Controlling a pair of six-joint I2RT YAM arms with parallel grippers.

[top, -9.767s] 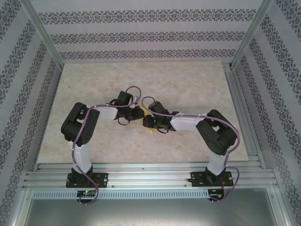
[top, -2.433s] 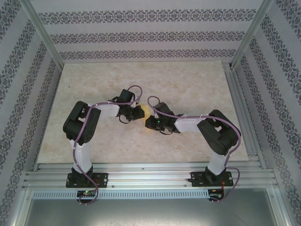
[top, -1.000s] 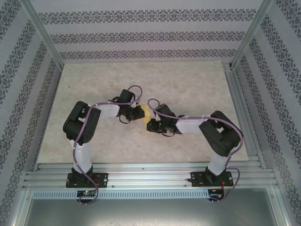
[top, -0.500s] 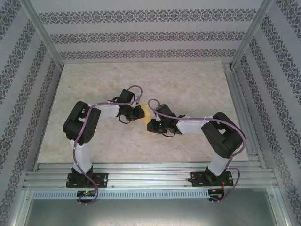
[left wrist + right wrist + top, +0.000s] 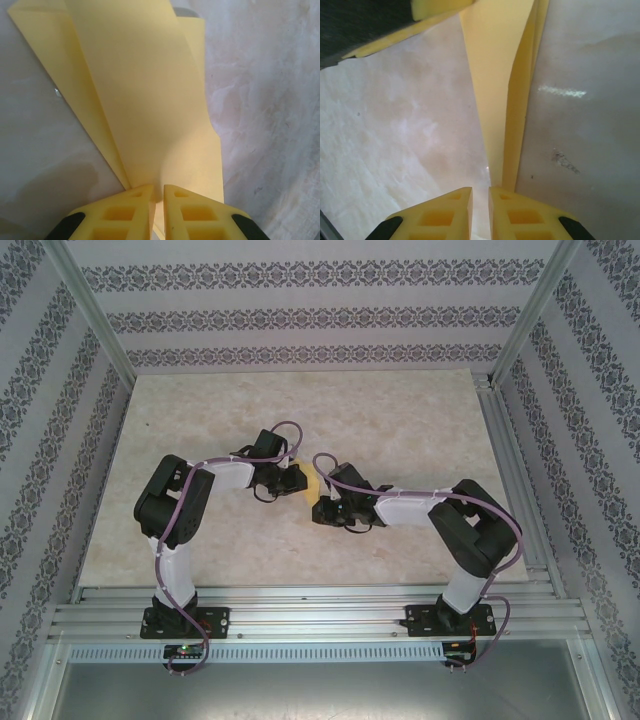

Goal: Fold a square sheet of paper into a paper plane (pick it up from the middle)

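1. A folded yellow paper (image 5: 312, 483) sits at the middle of the worktop (image 5: 400, 420), between both arms
2. Left pincer (image 5: 158, 189) is clenched on one end
3. Right pincer (image 5: 480, 192) is slightly open at the opposite end

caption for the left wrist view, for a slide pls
Left end effector shut on the folded yellow paper, its layers fanning out over the pale marbled table.

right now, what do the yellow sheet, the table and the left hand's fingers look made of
sheet of paper: thin matte yellow paper, judging by its sharp creases and overlapping layers.
table: smooth, marble-patterned, with a faint sheen; could be stone or laminate, unclear.
left hand fingers: yellow moulded plastic or rubber, probably; hollow cells show.
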